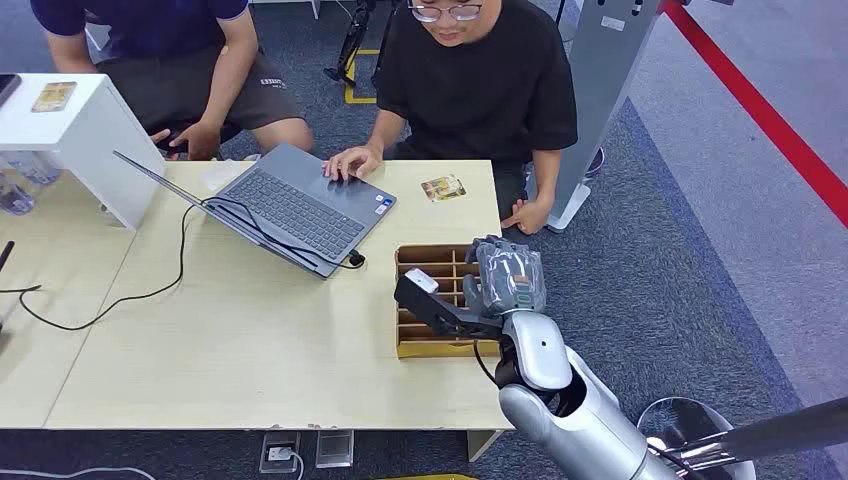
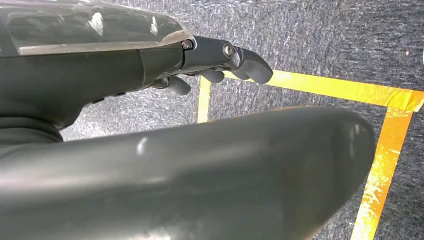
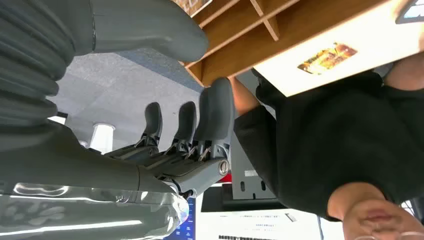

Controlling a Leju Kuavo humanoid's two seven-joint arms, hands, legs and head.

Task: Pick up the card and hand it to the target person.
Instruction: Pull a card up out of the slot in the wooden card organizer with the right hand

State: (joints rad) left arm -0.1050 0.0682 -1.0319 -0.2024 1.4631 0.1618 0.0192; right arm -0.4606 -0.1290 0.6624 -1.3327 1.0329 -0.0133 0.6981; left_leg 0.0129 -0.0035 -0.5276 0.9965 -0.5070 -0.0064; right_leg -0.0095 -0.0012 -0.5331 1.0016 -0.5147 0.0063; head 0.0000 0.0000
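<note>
A small picture card (image 1: 443,187) (image 3: 326,57) lies flat on the table (image 1: 250,340), just past the far end of a wooden divided box (image 1: 425,345) (image 3: 300,20). A person in a black shirt (image 1: 470,80) sits right behind it, with one hand on the laptop and the other at the table's corner. My right hand (image 1: 508,276) (image 3: 200,135) hovers over the box's right side with its fingers (image 3: 216,112) bent toward the thumb but the grip still open, holding nothing, short of the card. My left hand (image 2: 220,57) hangs over the floor and holds nothing.
An open grey laptop (image 1: 290,205) with a black cable stands left of the card. A second person in blue (image 1: 150,40) sits at the far left. A white shelf (image 1: 70,125) carries another card (image 1: 53,96). Yellow tape (image 2: 385,150) marks the carpet.
</note>
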